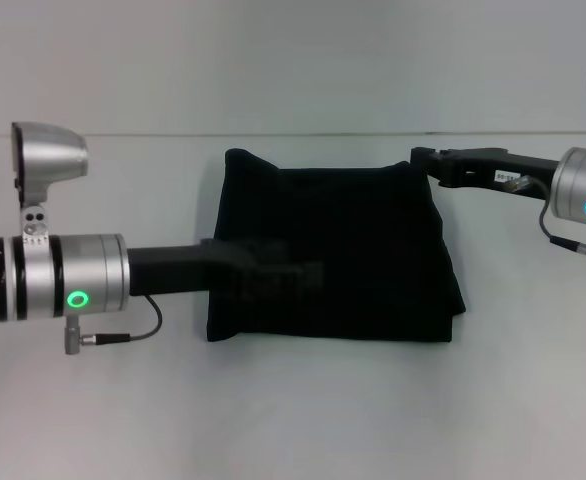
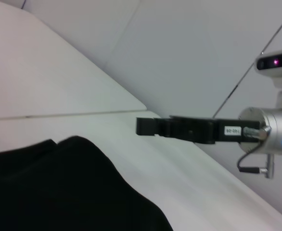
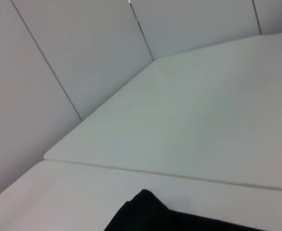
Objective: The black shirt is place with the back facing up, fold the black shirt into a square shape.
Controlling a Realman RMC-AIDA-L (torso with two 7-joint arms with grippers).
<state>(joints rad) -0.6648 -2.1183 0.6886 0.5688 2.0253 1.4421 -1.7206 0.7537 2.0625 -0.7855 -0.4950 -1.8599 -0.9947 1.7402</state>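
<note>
The black shirt point(image 1: 333, 255) lies on the white table point(image 1: 293, 420) folded into a rough square, with a raised corner at its far left. My left gripper point(image 1: 308, 275) reaches in from the left and sits low over the middle of the cloth, dark against it. At the shirt's far right corner is my right gripper point(image 1: 419, 158), coming in from the right. The left wrist view shows the shirt point(image 2: 59, 187) with the right gripper point(image 2: 146, 126) hanging just beyond its edge. Only a corner of the shirt point(image 3: 150, 214) appears in the right wrist view.
White wall panels point(image 1: 293, 60) stand behind the table's far edge. A seam point(image 3: 179, 175) runs across the tabletop beyond the shirt. Bare table lies in front of the shirt and on both sides.
</note>
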